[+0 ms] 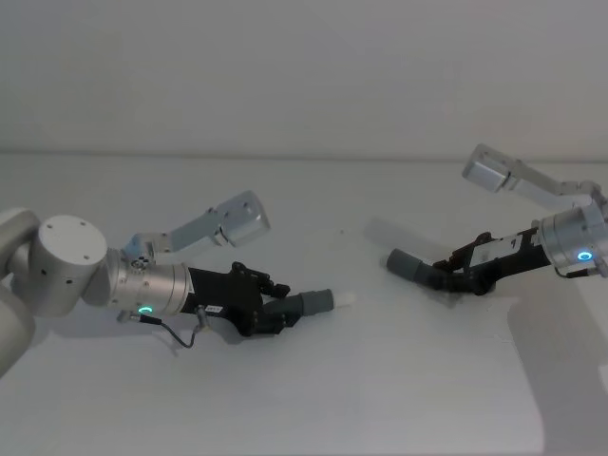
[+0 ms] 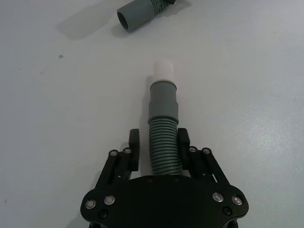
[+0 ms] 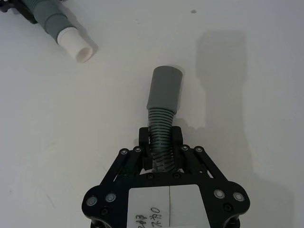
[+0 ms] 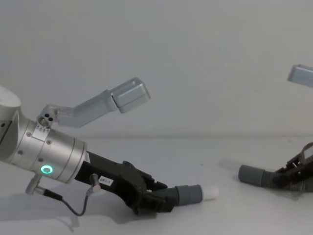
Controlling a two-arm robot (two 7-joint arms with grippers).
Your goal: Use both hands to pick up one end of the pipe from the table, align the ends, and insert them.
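At lower left, the black angular left hand stands open around a dark grey ribbed hose piece, white plug tip forward, rear end hidden. At right, the right hand, cut off in the chest view, grips the open-socket hose piece close to the whitish tabletop

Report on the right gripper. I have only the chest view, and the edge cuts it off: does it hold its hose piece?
Observer: Yes. Its wrist view shows the right gripper shut on the ribs of the socket piece, just behind the collar.
Operator: Check the socket mouth.
Observer: The left wrist view looks at it: the socket is a plain open tube end.
Operator: Now the plug.
Observer: The plug piece, between the left gripper's open fingers, ends in a white plug tip that is hollow.
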